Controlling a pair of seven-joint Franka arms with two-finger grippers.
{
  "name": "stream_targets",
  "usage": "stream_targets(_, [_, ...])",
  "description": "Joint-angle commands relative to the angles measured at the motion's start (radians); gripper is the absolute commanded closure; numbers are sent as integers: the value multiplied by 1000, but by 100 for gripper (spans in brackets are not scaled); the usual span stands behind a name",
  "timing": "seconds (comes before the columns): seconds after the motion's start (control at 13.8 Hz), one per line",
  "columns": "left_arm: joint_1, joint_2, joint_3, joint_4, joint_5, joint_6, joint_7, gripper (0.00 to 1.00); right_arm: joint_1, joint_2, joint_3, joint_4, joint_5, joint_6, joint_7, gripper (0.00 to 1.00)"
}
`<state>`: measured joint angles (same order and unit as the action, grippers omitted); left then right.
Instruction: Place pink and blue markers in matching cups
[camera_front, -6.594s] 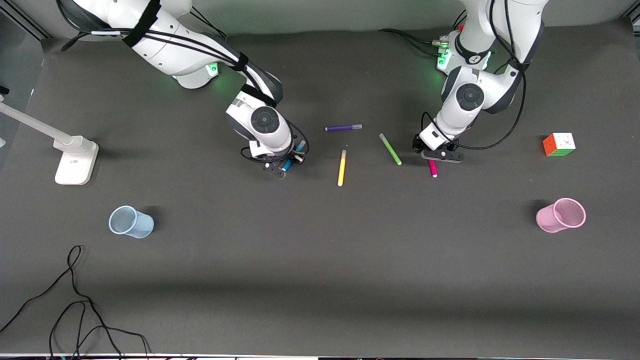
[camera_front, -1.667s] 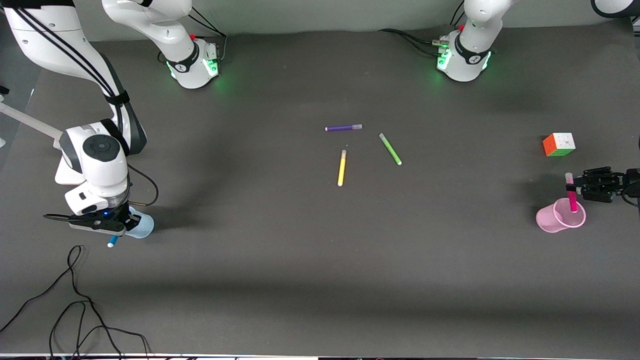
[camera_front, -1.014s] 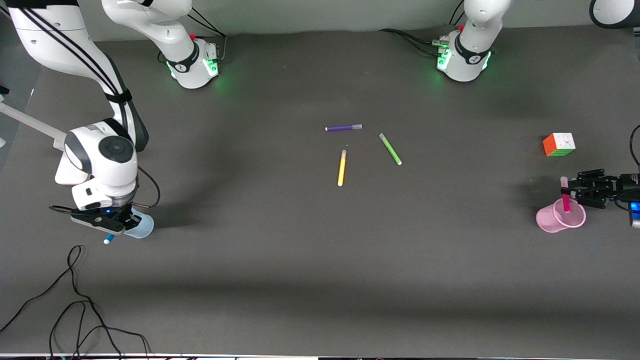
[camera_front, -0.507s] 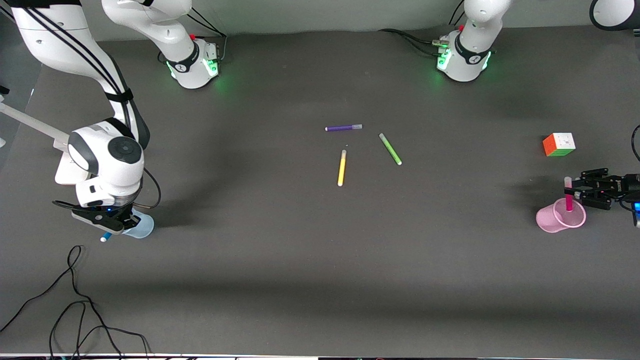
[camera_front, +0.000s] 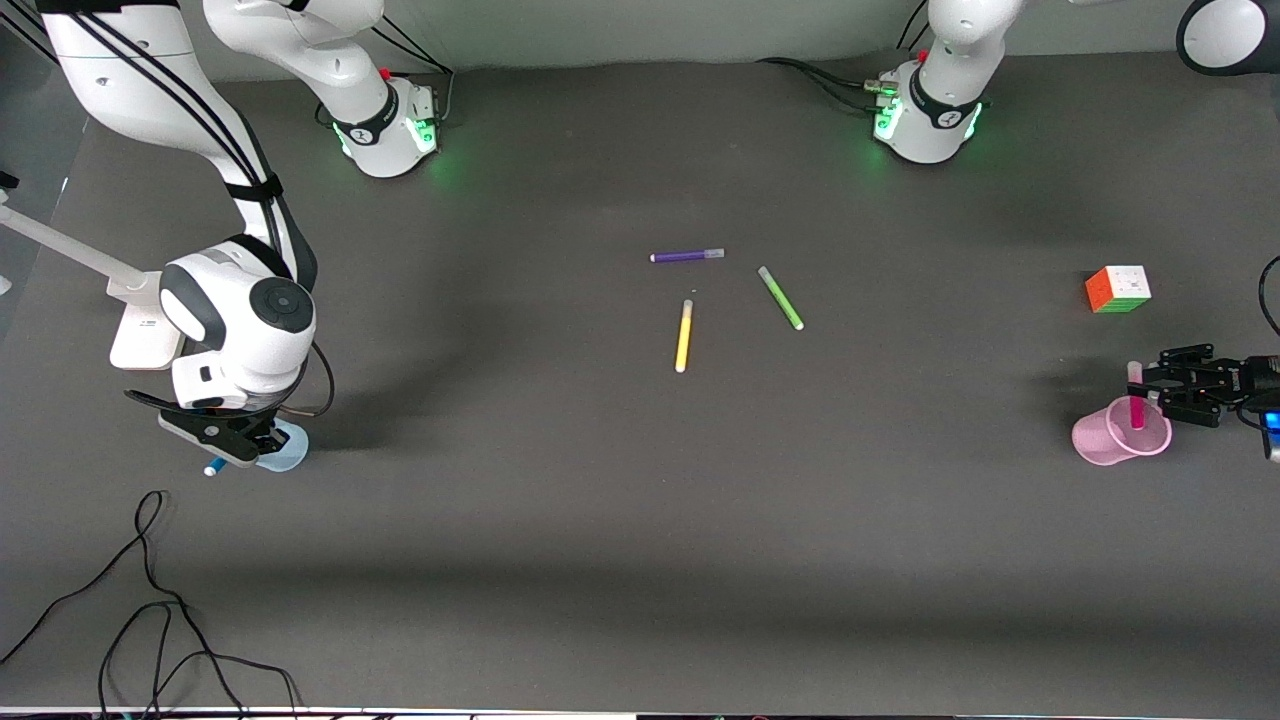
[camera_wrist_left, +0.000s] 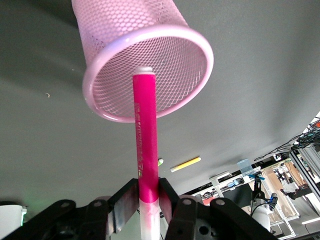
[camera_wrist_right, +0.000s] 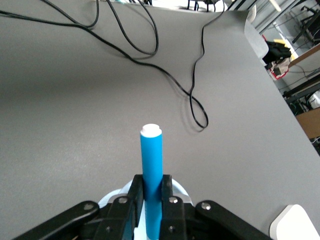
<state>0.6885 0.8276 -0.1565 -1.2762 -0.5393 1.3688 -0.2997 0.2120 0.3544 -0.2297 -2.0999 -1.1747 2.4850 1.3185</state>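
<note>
Pens (camera_front: 684, 336) (three) — cube (camera_front: 1118, 289), cables (camera_front: 150, 590)

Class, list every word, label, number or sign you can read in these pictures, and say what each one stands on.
Nothing can be read outright.
Pink marker, held by the left gripper over the pink cup: faint print along the barrel, too blurred to read.
White stand base: a small dark mark, too small to read.
Blue marker in the right gripper: no print shows.

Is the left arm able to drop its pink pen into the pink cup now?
Probably yes. The left gripper holds the magenta-pink felt pen with its tip already inside the light pink mesh cup's open mouth, and nothing blocks it.
</note>
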Motion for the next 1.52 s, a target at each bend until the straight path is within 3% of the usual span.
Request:
stream_targets(0.0, [3,16,2,40,-16,-25,-3,60,9,24,-7,23,-136,-15,121,79])
stream_targets(0.14, [5,18,2,38,-16,-22,37,32,7,46,-7,26,-235,-17,220,79])
stream_targets(0.36, [5,13,2,46,-14,-25,50,31,6,41,-8,24,-253,-18,225,76])
stream_targets(0.43, [-3,2,2,72,-1,-36,48,31,4,38,-8,26,-253,-18,214,65])
stream_targets(0.51, [-15,-7,-1,105,43,-54,53,30,4,37,-8,26,-253,-18,193,19])
stream_targets(0.58, [-26,-16,-15,144,102,-80,59,30,3,32,-8,29,-252,-18,164,1])
stream_targets(0.8, [-41,-54,-40,170,128,-120,59,24,-22,0,-7,34,-214,-8,27,0])
stream_targets(0.87, [-65,-89,-38,169,137,-123,57,21,-45,-5,1,35,-141,8,-63,0])
stream_targets(1.16, [-162,-238,-35,161,186,-161,12,13,-51,-67,44,92,432,-26,-569,0])
stream_targets(1.3, [-222,-306,-35,161,206,-177,-4,4,-49,-104,68,147,605,-171,-714,0])
stream_targets(1.45, [-262,-358,-38,163,213,-178,-4,2,-51,-152,92,172,732,-241,-824,0])
